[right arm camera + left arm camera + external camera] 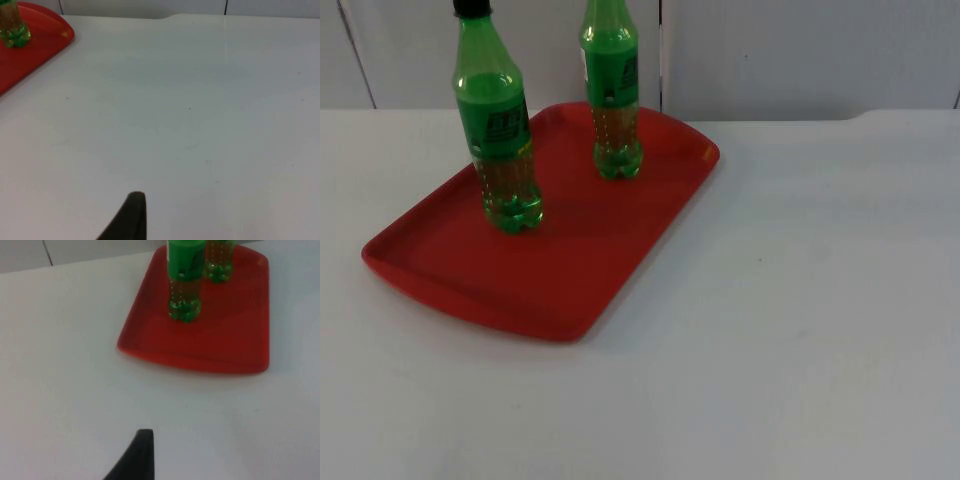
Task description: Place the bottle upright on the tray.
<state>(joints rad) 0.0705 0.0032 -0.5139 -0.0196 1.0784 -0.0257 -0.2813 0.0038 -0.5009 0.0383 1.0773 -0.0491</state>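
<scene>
- Red tray (590, 270) lying flat and askew on the white table (820, 330), toward the left and far side, rounded corners, low raised rim
- Nearer green bottle (500, 150) upright on the tray's left part, black cap, green label, clear ribbed lower body, lobed green base touching the tray floor
- Farther green bottle (611, 95) upright near the tray's far edge, same build, well apart from the first, top cut off from sight
- Grey partition wall (800, 50) behind the table
- Left gripper (142, 452): one black fingertip over bare table, short of the tray; cannot tell whether spread or closed
- Right gripper (132, 215): one black fingertip over bare table, away from the tray's corner; cannot tell its finger state either
</scene>
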